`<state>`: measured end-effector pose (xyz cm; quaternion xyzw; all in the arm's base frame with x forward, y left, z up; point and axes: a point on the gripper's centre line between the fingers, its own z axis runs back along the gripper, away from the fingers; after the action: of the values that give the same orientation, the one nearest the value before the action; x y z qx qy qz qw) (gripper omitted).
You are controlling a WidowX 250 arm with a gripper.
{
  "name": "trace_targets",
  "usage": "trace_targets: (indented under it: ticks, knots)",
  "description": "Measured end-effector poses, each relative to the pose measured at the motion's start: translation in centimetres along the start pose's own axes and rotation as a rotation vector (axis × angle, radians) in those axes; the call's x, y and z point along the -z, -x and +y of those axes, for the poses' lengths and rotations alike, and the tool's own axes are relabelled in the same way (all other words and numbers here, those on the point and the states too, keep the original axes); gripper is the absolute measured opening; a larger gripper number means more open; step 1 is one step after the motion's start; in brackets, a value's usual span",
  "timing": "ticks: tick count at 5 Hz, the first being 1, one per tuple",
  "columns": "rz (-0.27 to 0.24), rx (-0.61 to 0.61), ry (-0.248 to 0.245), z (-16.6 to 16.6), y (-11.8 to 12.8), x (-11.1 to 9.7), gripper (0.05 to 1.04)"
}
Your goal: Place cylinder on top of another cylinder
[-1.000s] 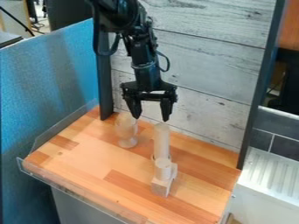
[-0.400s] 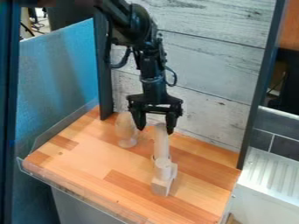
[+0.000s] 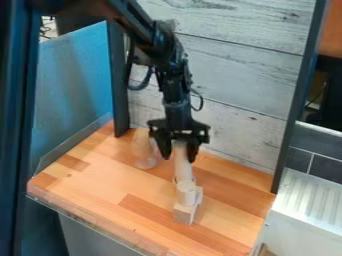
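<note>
The black gripper [image 3: 179,156] hangs above the middle of the board, shut around the upper part of the tall pale cylinder [image 3: 182,167]. One finger is on each side of the cylinder, which leans slightly left at its top. Its lower end is partly hidden behind a short pale cylinder [image 3: 186,192]. That shorter one is nearer the camera, beside a pale wooden block piece [image 3: 183,213].
A clear stemmed glass [image 3: 144,150] stands close to the left of the gripper. The wooden board [image 3: 100,187] has a clear rim at left and front, with a plank wall [image 3: 244,130] behind. A white ridged surface [image 3: 310,200] lies right.
The gripper has come down and slightly right, around the tall cylinder, and its fingers have drawn closer together. The cylinder's top has shifted a little left.
</note>
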<state>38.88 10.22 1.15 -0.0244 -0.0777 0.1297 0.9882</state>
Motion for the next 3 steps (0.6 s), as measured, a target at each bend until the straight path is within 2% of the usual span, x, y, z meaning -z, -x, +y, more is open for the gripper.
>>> trace_targets:
  ticks: [1, 2, 3]
  knots:
    - [-0.009, -0.004, 0.007, 0.0, -0.2, 0.3, 0.593]
    - [0.006, -0.022, 0.044, 0.5, 0.1, 0.0, 0.593]
    - [-0.036, -0.010, 0.093, 0.4, 0.6, -3.7, 0.592]
